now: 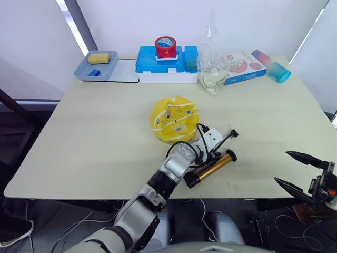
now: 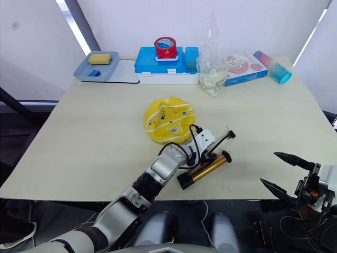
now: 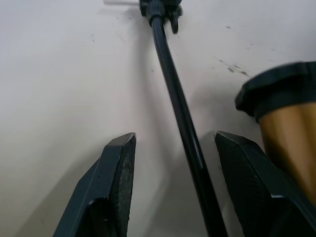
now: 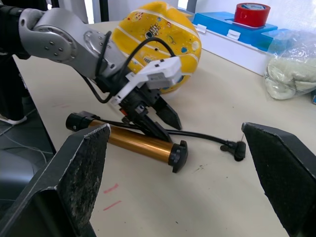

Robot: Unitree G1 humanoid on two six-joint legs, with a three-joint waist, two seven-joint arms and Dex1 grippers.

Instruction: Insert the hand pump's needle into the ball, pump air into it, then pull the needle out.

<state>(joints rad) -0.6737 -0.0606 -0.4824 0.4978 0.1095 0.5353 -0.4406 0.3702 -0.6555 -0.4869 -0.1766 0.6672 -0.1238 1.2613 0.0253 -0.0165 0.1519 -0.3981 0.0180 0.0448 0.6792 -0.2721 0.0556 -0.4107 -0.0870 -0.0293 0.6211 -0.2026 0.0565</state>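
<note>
The dented yellow ball (image 1: pixel 174 119) rests in the middle of the table. Just in front of it lies the gold hand pump (image 1: pixel 213 168), with its black hose (image 3: pixel 177 108) running out to a small black fitting (image 1: pixel 233 133). The needle itself is small but can be made out. My left gripper (image 1: pixel 217 154) is open and low over the table, its fingers (image 3: pixel 116 182) on either side of the hose, close beside the pump's black end cap (image 3: pixel 276 94). My right gripper (image 1: pixel 281 166) hangs open off the table's front right corner, holding nothing.
Along the far edge stand a blue tray (image 1: pixel 84 71) with a yellow sponge, a blue and white box (image 1: pixel 163 66) topped by a red tape roll (image 1: pixel 165 47), a clear plastic bag (image 1: pixel 210 63), a pink box (image 1: pixel 242 66) and a tumbler (image 1: pixel 271 66).
</note>
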